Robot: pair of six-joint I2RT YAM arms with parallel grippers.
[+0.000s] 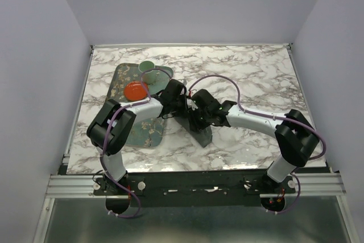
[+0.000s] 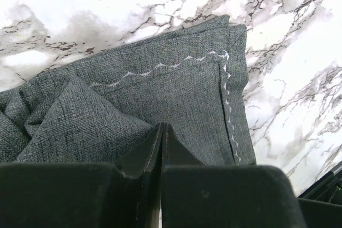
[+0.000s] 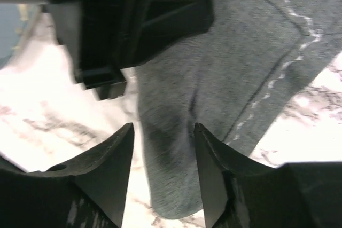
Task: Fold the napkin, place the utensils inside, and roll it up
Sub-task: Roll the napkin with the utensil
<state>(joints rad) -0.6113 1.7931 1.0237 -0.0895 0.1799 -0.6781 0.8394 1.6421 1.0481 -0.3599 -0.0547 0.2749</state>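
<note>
left fingers (image 2: pixel 184 158): closed, pinching napkin (image 2: pixel 176 94) | right fingers (image 3: pixel 219 158): half open over it, empty | napkin: folded strip, lying near-to-far

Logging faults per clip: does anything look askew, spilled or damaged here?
The napkin is rumpled: a ridge of cloth bunches up toward the left gripper, so the fold lies uneven. No spill or damage shows.

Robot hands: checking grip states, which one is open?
The right hand, spread apart above the dark grey cloth napkin; the left hand is pressed shut.
</note>
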